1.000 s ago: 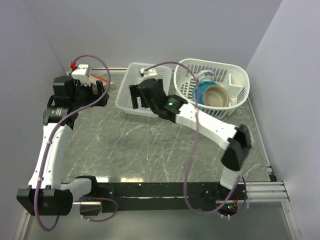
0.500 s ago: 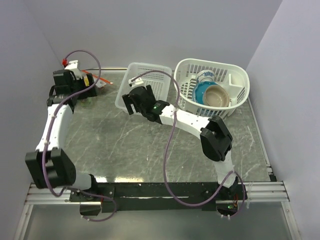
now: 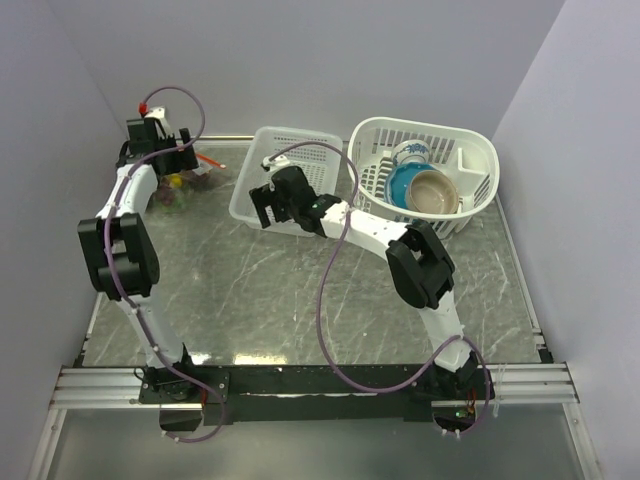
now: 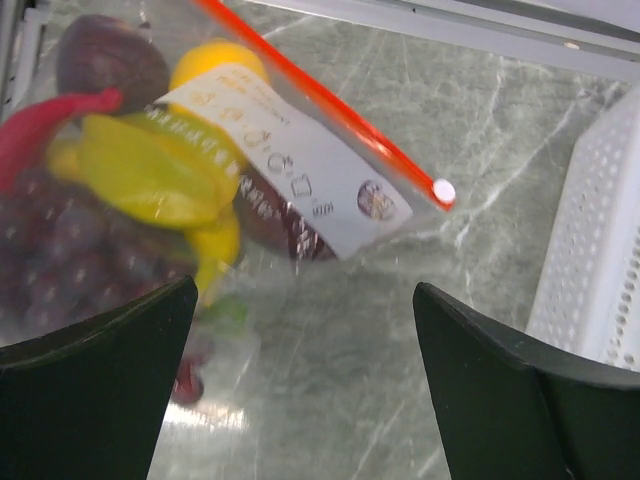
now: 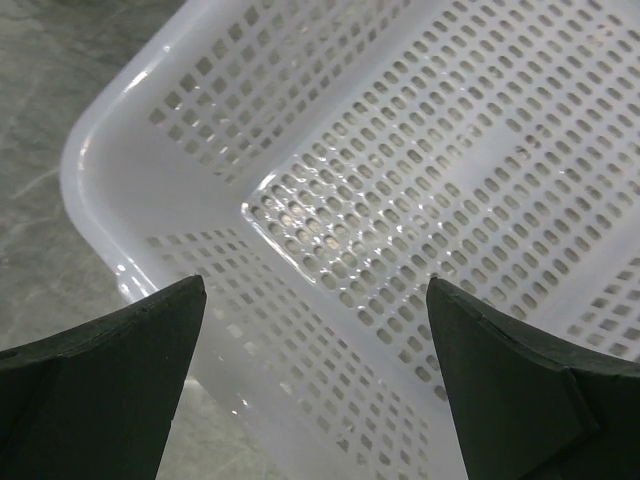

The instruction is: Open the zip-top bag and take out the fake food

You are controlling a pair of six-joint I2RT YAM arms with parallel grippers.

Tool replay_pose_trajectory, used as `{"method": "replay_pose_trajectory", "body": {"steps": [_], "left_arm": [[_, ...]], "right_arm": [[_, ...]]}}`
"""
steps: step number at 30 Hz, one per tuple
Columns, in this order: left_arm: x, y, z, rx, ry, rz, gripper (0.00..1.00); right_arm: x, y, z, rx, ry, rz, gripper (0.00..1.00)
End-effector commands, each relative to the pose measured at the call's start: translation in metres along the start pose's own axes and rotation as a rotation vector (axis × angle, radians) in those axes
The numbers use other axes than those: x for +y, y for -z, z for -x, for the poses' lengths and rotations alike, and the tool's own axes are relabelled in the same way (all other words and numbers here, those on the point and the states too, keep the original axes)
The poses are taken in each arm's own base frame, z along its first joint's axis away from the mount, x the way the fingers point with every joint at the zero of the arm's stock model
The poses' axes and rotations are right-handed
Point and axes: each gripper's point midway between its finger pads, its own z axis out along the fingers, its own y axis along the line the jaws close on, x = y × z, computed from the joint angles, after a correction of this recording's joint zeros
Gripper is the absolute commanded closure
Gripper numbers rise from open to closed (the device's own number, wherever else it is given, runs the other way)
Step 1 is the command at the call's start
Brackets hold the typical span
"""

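The bag lies flat on the table to the left of the basket, with a strip of bare marble between them. The food is all inside the bag, bunched at the end farthest from the basket. It includes a yellow banana-like piece, a yellow-orange round fruit, purple grapes, a dark round fruit and a dark red apple partly behind the bag's white label. The orange-red zipper strip runs slantwise along the bag's far edge, and its white slider sits at the end nearest the basket. Whether the zip is fully closed cannot be told.

The left gripper hangs over the bag, left of the basket. Its jaws are spread wide, grip nothing and do not touch the plastic.

The right gripper hangs over the near-left corner of the basket. Its jaws are likewise spread with nothing between them, and its camera looks down at the slotted floor and rounded corner wall.

The round basket stands just beside the basket on its right. It holds a blue bowl, a tan bowl and a white cup with blue marks
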Motion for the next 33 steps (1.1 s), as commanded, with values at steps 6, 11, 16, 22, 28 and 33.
{"method": "replay_pose_trajectory", "body": {"steps": [6,11,16,22,28,33], "left_arm": [[-0.032,-0.06,0.024,-0.062,-0.136,0.004,0.03],[-0.05,-0.073,-0.011,-0.025,-0.265,0.014,0.03],[-0.057,-0.077,-0.026,-0.022,-0.301,0.017,0.03],[-0.051,-0.079,-0.035,-0.026,-0.349,0.049,0.03],[-0.055,-0.071,-0.044,-0.039,-0.439,0.089,0.03],[-0.048,-0.068,-0.039,-0.108,-0.573,0.209,0.03]], "right_arm": [[0.039,0.017,-0.028,0.068,-0.112,0.229,0.0],[0.047,0.036,-0.078,0.187,-0.148,0.266,0.01],[0.056,0.065,-0.105,0.232,-0.168,0.262,0.02],[0.057,0.105,-0.135,0.283,-0.203,0.179,0.02],[0.071,0.143,-0.152,0.327,-0.227,0.13,0.03],[0.082,0.166,-0.174,0.353,-0.233,0.125,0.03]]}}
